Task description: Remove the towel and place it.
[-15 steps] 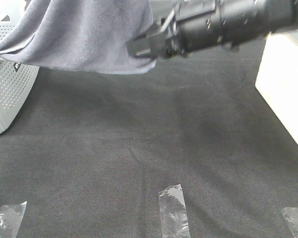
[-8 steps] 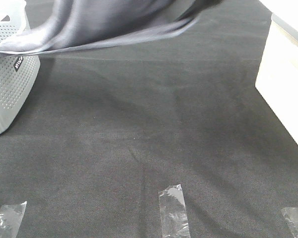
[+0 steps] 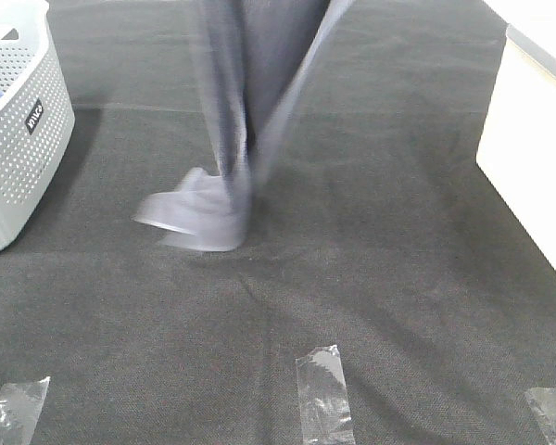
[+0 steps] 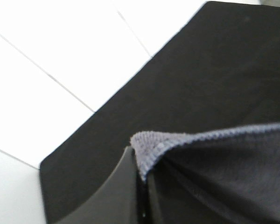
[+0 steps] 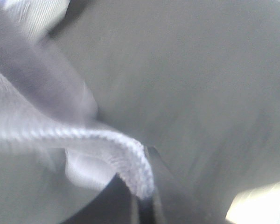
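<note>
The grey-lavender towel (image 3: pixel 246 111) hangs down from above the top edge of the high view, blurred, and its lower end (image 3: pixel 196 221) drags on the black cloth. Neither arm shows in that view. In the left wrist view my left gripper (image 4: pixel 141 179) is shut on a hemmed corner of the towel (image 4: pixel 149 144). In the right wrist view my right gripper (image 5: pixel 142 200) is shut on another folded edge of the towel (image 5: pixel 126 163), which trails away below it.
A white perforated basket (image 3: pixel 18 139) stands at the left edge on the black cloth (image 3: pixel 371 278). A pale box (image 3: pixel 533 148) sits at the right edge. Three strips of clear tape (image 3: pixel 324 394) lie along the cloth's near edge.
The towel has come out of the basket, swung right and dropped, so it now hangs vertically with its end on the cloth. The right arm has risen out of the high view.
</note>
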`<control>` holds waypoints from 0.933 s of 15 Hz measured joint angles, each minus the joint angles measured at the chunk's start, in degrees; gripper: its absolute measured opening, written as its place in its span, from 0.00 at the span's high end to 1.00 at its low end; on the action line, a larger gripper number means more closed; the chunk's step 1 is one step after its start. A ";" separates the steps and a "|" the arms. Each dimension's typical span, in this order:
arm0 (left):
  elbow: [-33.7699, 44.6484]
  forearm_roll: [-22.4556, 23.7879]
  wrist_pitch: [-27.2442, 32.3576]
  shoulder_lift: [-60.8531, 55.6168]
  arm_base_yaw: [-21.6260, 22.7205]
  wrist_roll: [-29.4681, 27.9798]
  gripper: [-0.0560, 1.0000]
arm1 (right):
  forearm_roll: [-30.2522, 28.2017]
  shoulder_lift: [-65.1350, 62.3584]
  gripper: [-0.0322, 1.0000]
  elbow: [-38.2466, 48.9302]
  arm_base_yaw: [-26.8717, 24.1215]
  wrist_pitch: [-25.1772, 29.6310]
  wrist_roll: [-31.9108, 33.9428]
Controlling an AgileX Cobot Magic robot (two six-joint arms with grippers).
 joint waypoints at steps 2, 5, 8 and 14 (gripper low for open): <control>0.00 0.40 -4.70 0.06 3.95 -0.34 0.95 | 0.00 0.06 0.95 -1.03 0.00 -8.82 -0.11; 0.00 0.40 -14.44 1.03 8.77 -0.46 0.95 | 0.00 0.63 0.95 -1.09 0.00 -23.43 -0.11; 0.00 0.46 -23.20 3.44 11.52 -0.46 0.95 | -0.06 2.29 0.95 -1.09 0.00 -34.78 -0.11; 0.00 0.69 -53.17 11.97 18.45 -0.52 0.95 | -0.06 9.68 0.95 -1.20 0.00 -58.04 -3.04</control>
